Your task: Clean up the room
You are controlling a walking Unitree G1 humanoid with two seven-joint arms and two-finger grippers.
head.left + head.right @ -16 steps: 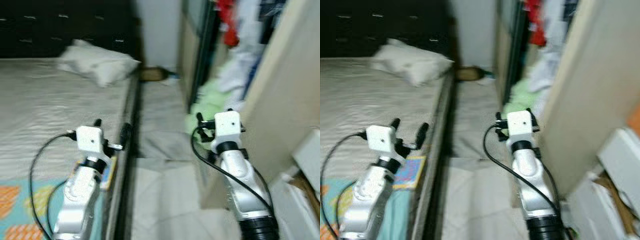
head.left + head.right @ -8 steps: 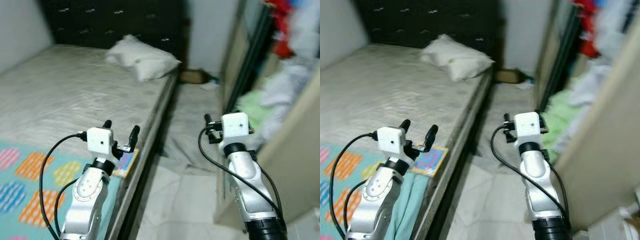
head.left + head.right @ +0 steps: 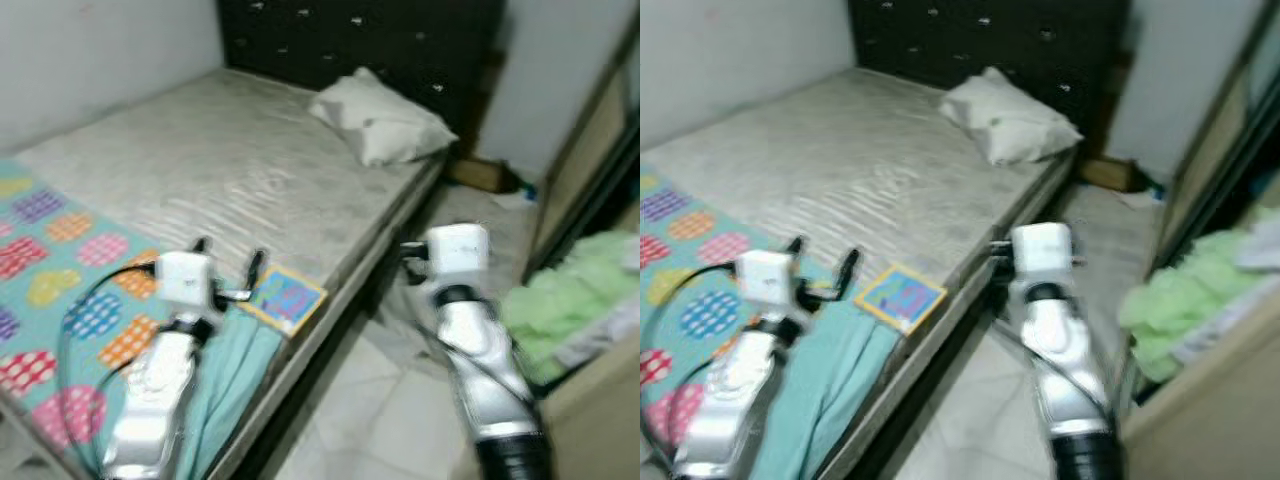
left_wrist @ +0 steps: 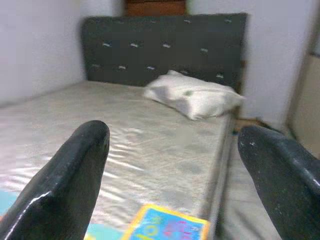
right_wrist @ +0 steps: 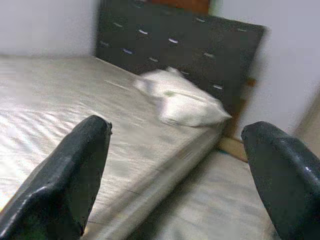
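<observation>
Bed (image 3: 200,170), filling the upper left of the frame, bears a soft, light polka-dot blanket (image 3: 60,290) at lower left, best gathered at its hanging edge, and a pillow (image 3: 385,125) at upper centre. Left gripper (image 3: 228,275) and right gripper (image 5: 175,165) both stand spread, empty.

Bed (image 3: 230,170): bare grey mattress ahead of me, dark tufted headboard (image 3: 380,40)
Walls (image 3: 90,50): plain, pale
Floor (image 3: 380,400): light tiles beside bed
</observation>
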